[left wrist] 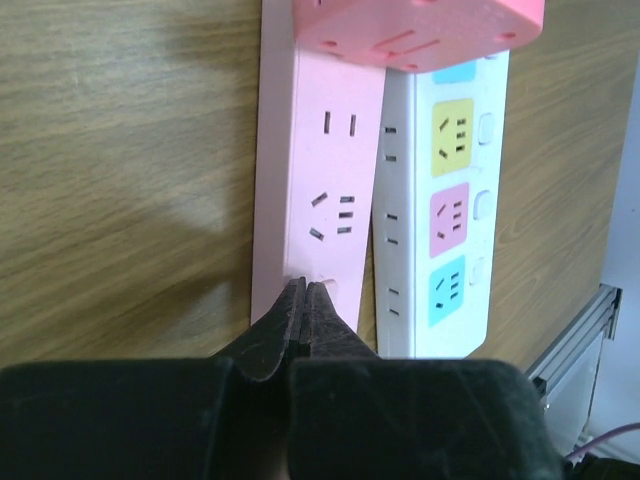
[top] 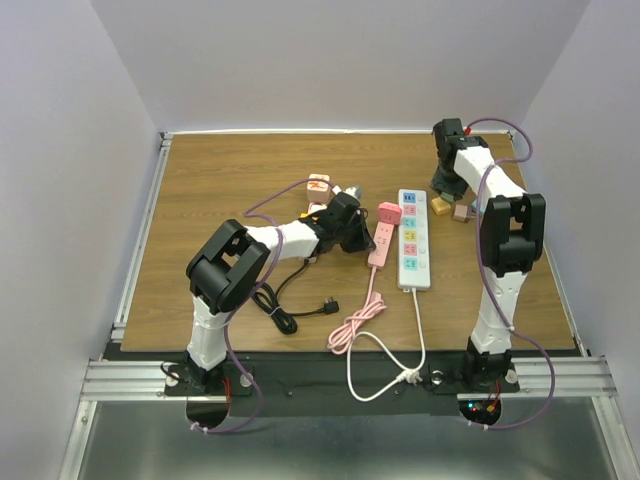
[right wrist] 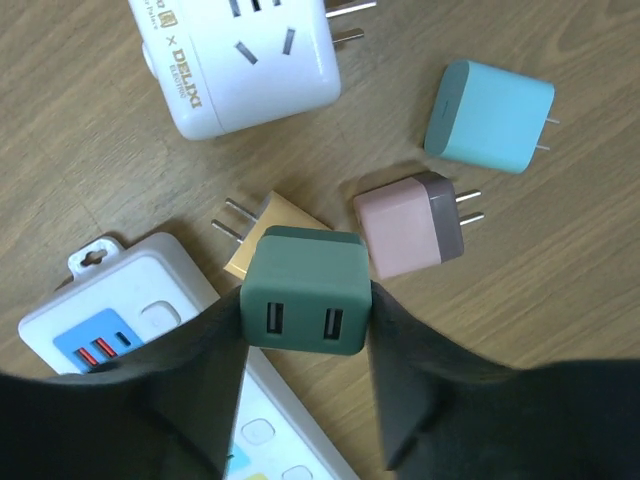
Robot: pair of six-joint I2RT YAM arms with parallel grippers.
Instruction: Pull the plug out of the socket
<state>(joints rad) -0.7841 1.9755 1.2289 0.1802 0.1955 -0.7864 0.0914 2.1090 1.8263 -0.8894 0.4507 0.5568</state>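
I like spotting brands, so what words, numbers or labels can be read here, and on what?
"x DELIXI": on the white adapter, right wrist view.
Smaller print beside it: too small to read.
Red mark on the cube, top view: too blurred to read.
Nothing else carries readable text.

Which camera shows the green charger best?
Right wrist view: the green charger sits mid-frame in the right gripper, both USB ports showing. Top view hides it behind the arm; left wrist view lacks it.

The narrow strip (left wrist: pixel 320 180) is pink, the wide strip (left wrist: pixel 400 320) white with yellow, pink, blue sockets, the charger (right wrist: pixel 305 300) dark green.
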